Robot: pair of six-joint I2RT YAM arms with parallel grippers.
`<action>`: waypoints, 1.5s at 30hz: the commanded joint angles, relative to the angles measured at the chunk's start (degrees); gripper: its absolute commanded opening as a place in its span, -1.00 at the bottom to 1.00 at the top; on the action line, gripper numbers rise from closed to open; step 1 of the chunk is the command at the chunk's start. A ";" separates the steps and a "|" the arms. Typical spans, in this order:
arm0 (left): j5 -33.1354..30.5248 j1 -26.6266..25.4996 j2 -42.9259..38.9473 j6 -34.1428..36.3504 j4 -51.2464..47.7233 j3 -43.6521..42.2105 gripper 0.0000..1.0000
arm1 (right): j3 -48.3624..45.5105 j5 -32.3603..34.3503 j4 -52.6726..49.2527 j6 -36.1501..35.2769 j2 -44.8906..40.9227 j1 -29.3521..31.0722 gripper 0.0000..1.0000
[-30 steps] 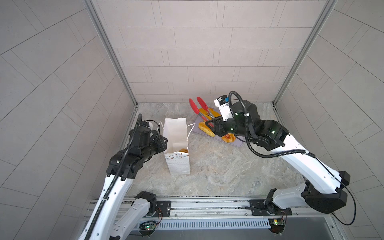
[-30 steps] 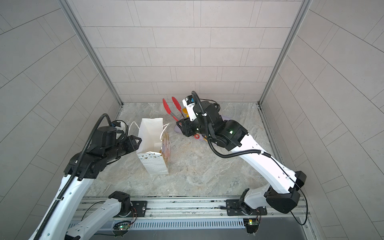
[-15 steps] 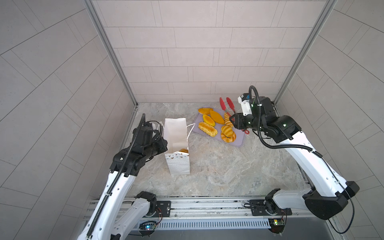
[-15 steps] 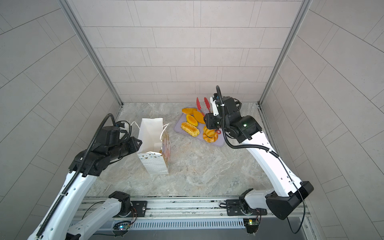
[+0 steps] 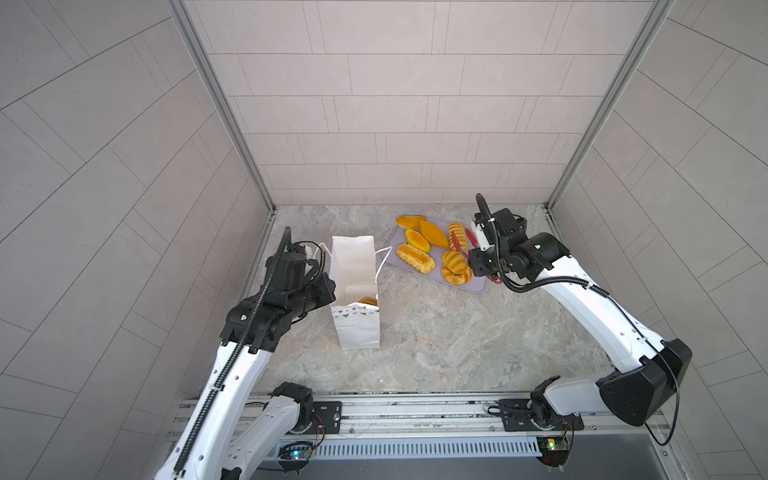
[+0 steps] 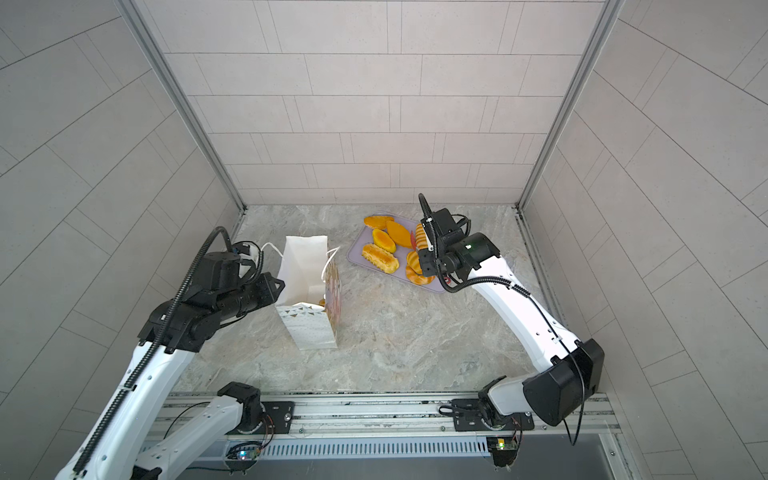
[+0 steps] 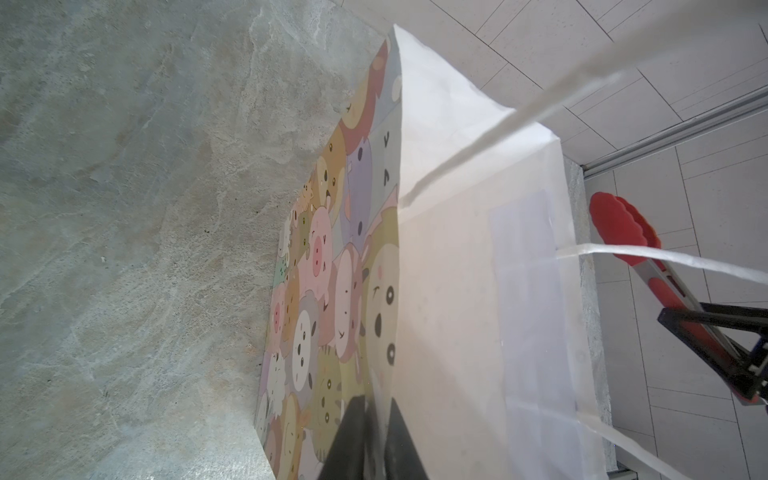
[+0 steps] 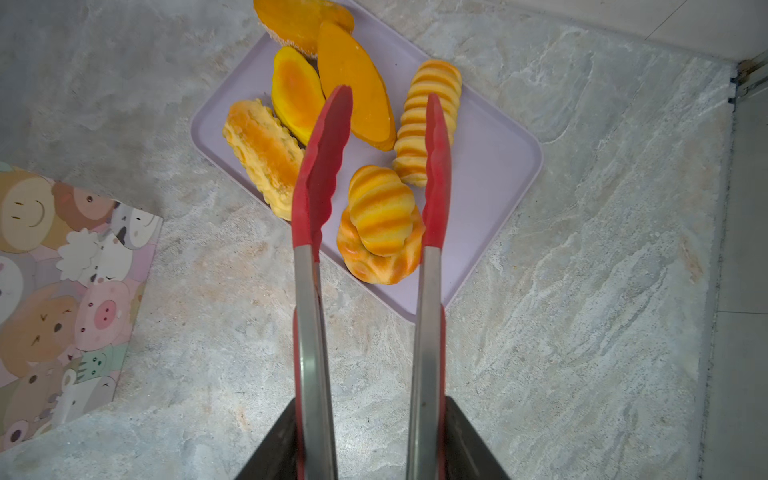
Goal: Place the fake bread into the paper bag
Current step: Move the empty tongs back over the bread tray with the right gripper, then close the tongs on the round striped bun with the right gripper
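Left claw [image 7: 372, 419]: clamped on the paper bag [image 5: 353, 266] rim.
Right claw [image 8: 370, 432]: closed around the tongs [image 8: 309, 291], tips apart.
Fake bread [image 8: 380, 210]: probably light, squashy; best taken across its middle, frame centre.

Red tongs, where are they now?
On the right in a top view, the red tongs are held by the right end effector, tips above the lilac tray near a striped roll.
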 commanded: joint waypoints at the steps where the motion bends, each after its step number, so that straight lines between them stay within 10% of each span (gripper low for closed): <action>1: 0.25 -0.14 -0.25 0.77 1.05 -0.85 -0.73 | -0.03 2.06 -0.32 -1.68 0.48 -0.09 -0.02; 45: -0.23 -0.11 -0.91 0.83 0.72 -1.25 -0.73 | -0.67 1.33 2.08 -3.53 12.40 -1.78 0.24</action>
